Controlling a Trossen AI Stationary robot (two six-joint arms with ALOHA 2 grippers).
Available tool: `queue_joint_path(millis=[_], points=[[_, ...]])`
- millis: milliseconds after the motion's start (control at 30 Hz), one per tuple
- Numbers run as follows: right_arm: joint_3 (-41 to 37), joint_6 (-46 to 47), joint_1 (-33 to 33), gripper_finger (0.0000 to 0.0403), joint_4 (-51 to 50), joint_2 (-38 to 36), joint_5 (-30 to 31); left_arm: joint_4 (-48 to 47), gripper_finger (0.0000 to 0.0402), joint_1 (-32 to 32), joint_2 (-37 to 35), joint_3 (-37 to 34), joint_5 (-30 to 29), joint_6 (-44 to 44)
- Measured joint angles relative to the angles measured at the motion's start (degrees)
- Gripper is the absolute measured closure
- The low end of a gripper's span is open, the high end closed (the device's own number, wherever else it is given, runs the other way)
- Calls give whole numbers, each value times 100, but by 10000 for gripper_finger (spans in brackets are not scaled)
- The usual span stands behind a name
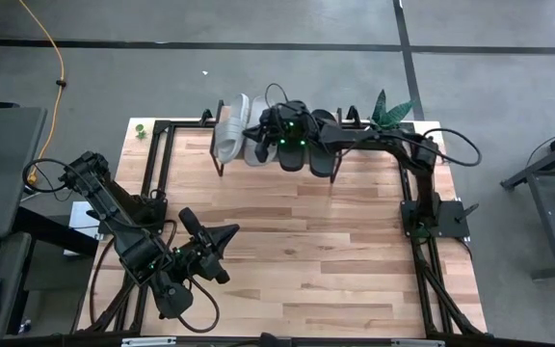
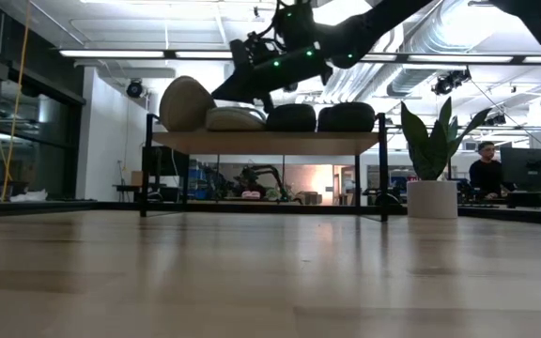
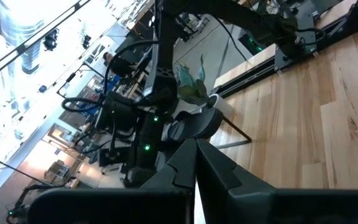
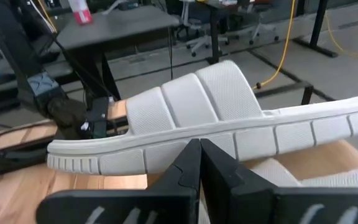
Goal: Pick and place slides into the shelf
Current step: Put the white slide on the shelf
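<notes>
High view: two grey slides (image 1: 239, 130), two black slides (image 1: 314, 145) on shelf (image 1: 355, 145).

I count four open-toe slip-on slides: two light grey slides (image 1: 238, 130) and two black slides (image 1: 324, 145), all on one low light-wood shelf on thin dark legs (image 2: 266, 141). I have two dark robot arms, the left arm (image 1: 123, 226) and the right arm (image 1: 393, 145). One potted green plant (image 2: 430, 150) stands there, and one seated person (image 2: 484, 174) is behind.
</notes>
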Motion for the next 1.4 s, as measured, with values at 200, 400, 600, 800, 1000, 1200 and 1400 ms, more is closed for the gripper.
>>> queue_joint_path(millis=[200, 400, 600, 800, 1000, 1200, 1400], points=[[813, -33, 60, 403, -594, 434, -92, -7, 399, 0, 0, 0, 4, 7], [1689, -305, 279, 403, -1617, 842, 414, -19, 399, 0, 0, 0, 24, -34], [1777, -464, 387, 403, -1854, 848, 966, -52, 399, -3, 0, 0, 134, -116], [1777, -564, 351, 403, -1890, 835, 915, -161, 399, -4, 0, 0, 131, -262], [1775, -681, 301, 403, -1905, 799, 686, -149, 399, -4, 0, 0, 131, -264], [1775, -733, 177, 403, -2032, 492, 667, -149, 399, -4, 0, 0, 131, -264], [1775, -786, 148, 403, -2498, 273, 724, -150, 399, -4, 0, 0, 131, -267]])
